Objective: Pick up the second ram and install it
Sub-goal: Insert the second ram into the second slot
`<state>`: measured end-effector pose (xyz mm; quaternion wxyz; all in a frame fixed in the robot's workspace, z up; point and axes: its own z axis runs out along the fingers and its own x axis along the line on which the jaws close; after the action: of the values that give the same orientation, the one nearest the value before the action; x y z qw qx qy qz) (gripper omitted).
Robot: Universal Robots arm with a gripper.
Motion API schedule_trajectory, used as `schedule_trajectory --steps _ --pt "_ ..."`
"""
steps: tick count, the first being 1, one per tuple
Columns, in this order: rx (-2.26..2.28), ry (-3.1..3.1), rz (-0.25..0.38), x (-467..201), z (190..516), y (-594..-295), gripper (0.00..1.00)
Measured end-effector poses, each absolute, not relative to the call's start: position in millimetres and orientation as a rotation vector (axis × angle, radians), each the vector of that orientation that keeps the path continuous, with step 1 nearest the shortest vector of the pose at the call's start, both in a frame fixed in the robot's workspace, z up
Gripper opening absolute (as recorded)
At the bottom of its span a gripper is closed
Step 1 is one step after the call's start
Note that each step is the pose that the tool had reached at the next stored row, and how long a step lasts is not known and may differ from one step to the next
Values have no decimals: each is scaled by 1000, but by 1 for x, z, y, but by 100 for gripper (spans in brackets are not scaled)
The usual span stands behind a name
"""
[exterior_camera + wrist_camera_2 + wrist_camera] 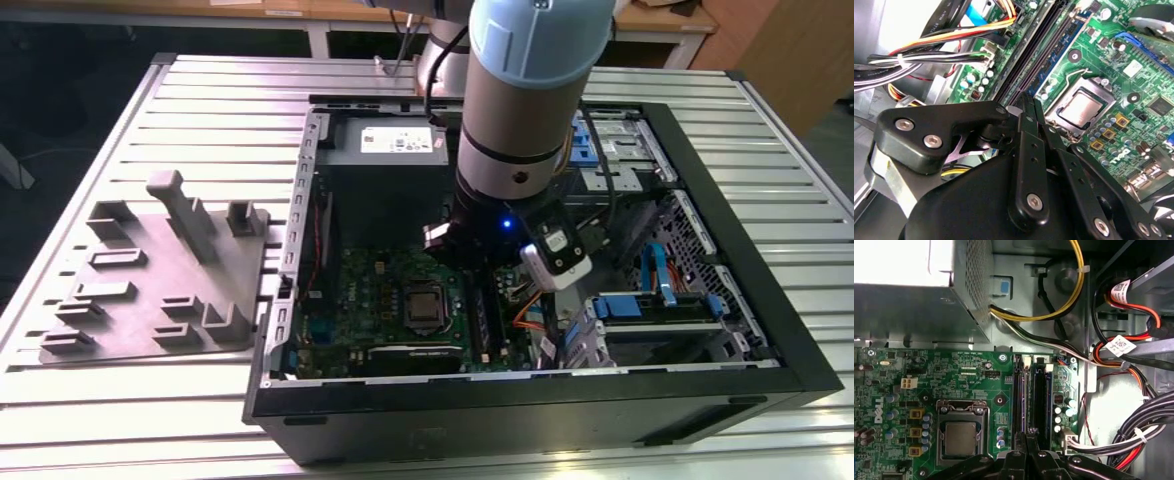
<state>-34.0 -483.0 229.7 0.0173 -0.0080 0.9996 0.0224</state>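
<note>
My gripper point(1026, 436) is inside the open computer case, shut, with its black fingers pressed together. The fingertips point(1027, 102) rest on one end of the two long black slots point(1040, 395) of the green motherboard point(380, 290), beside the processor socket point(960, 437). A thin dark strip point(1019, 395) runs edge-up along the slot nearer the socket, out from under the fingertips. It may be the second ram seated there, but I cannot tell for sure. In the exterior view the arm point(521, 120) reaches down into the case over the slots.
The grey power-supply box point(387, 140) sits at the far end of the case. Cable bundles point(1149, 425) crowd the side of the slots away from the socket. Drive bays with blue parts point(654, 300) fill the exterior view's right. A grey fixture point(160, 270) lies on the table outside the case.
</note>
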Motion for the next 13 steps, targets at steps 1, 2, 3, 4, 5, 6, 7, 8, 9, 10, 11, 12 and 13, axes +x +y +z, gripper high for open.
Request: schedule_trajectory --steps 1,2,3,4,5,6,7,8,9,10,11,12,13 --pt "-25 3106 80 -34 230 -483 12" --pt "-25 3106 84 -34 230 -483 12" --pt "-25 3106 84 -34 230 -483 12" --pt "-25 3106 84 -34 230 -483 12" --pt "-25 3106 84 -34 229 -483 12" --pt "-25 3106 84 -34 229 -483 12" --pt "-25 3106 83 -34 229 -483 12" --pt "-25 3106 82 -34 229 -483 12" --pt "-25 3106 80 -34 229 -483 12" --pt "-25 3106 77 -34 229 -483 12" --pt "-25 3106 74 -34 229 -483 12" --pt "-25 3106 72 -34 228 -483 12" --pt "-25 3106 71 -34 228 -483 12"
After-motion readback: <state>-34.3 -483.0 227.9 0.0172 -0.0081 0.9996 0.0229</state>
